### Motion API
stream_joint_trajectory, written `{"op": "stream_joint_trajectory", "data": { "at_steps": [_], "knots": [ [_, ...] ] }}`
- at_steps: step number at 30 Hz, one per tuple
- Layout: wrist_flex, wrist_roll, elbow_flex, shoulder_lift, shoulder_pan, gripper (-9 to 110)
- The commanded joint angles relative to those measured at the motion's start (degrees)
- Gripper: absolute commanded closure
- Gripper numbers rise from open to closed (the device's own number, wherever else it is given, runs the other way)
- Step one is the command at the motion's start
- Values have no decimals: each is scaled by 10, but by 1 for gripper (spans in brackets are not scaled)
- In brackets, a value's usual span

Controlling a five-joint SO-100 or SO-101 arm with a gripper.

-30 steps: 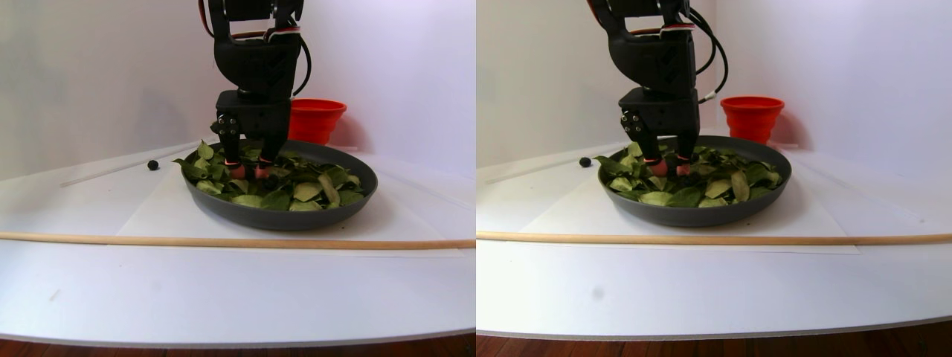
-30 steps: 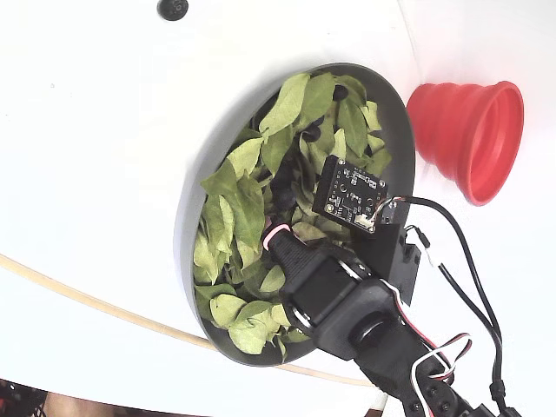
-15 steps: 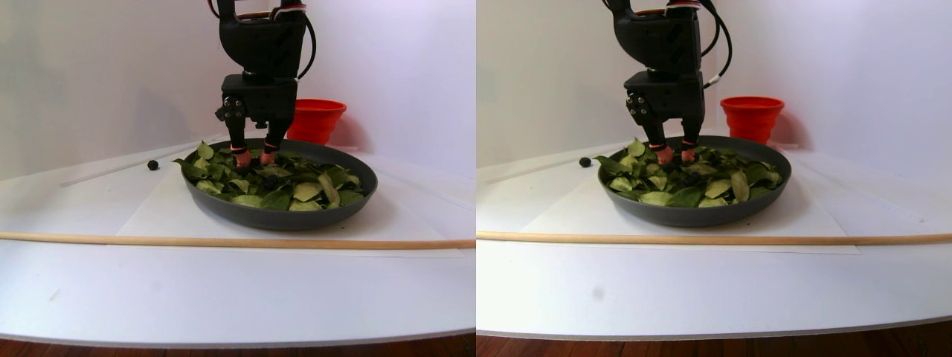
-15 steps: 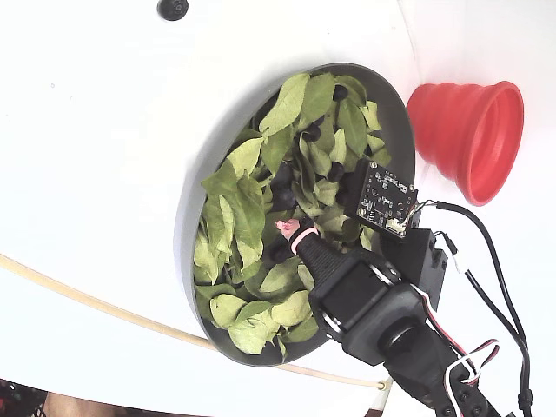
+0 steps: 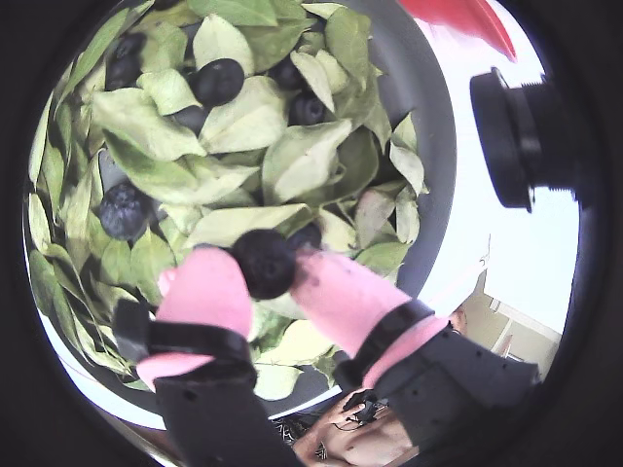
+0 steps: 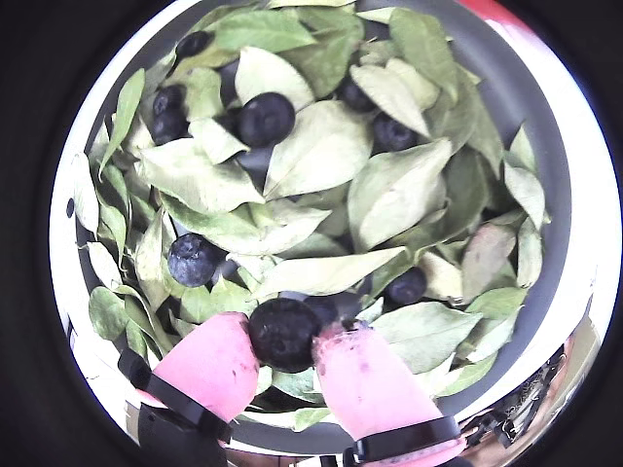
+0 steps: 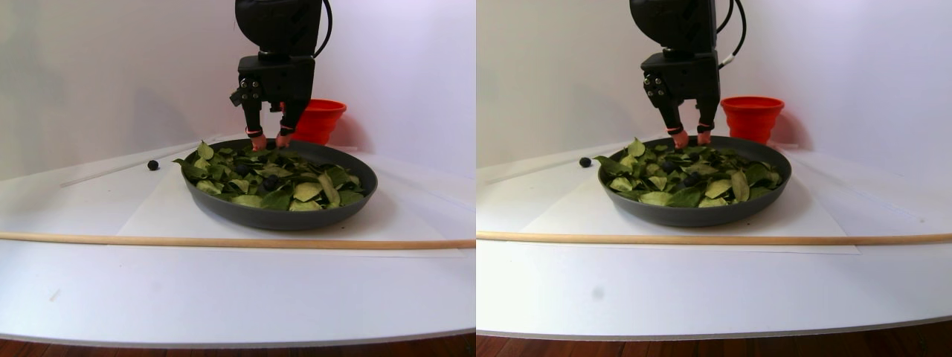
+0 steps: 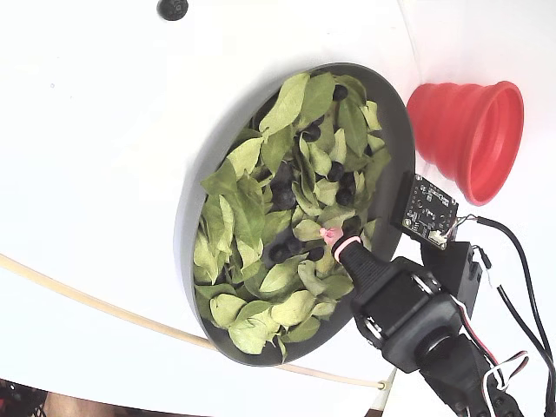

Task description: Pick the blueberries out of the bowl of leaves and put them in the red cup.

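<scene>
While pinched between pink fingertips (image 6: 219,365), one blueberry (image 6: 283,334) over the bowl of leaves (image 6: 506,126)

We see our gripper (image 5: 265,275) at lower centre, pink fingertips (image 5: 206,292) pinching one blueberry (image 5: 263,263) above the leaves (image 5: 243,126) filling the grey bowl (image 5: 433,117); the red cup (image 5: 467,21) shows at top right.

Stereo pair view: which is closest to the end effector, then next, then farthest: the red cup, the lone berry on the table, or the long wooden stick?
From the end effector, which is at the bowl's back rim:
1. The red cup, just behind it, to the right.
2. The wooden stick, lying across the front, past the bowl of leaves.
3. The lone berry, out on the table to the left.
</scene>
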Motion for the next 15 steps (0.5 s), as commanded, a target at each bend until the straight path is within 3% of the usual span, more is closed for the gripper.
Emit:
{"op": "stream_joint_trajectory", "data": {
  "at_steps": [1, 15],
  "knots": [
    [5, -4, -17, 69, 18, 91],
    [17, -15, -65, 82, 62, 91]
  ]
}}
